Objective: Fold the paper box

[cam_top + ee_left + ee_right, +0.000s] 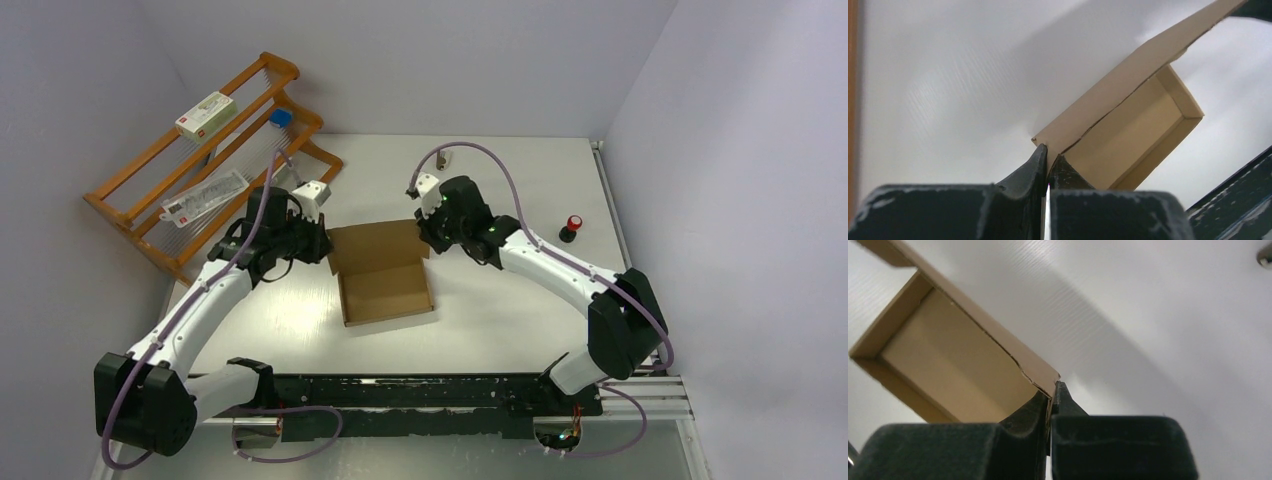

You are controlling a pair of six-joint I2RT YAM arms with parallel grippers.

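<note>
Paper box (pixel 387 292) lay between both arms, left gripper (pixel 322 246) and right gripper (pixel 428 240) clamped on opposite ends of its rear flap (pixel 378 245).

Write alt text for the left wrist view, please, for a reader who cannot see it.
The left gripper, jaws shut, pinches a corner of the brown paper box, whose shallow open tray shows beyond, on a white table.

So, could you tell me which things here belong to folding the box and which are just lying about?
In the job: paper box; left gripper and right gripper, each shut on its cardboard.
Lying about: wooden rack, white carton, clear packet, red-capped knob.
</note>
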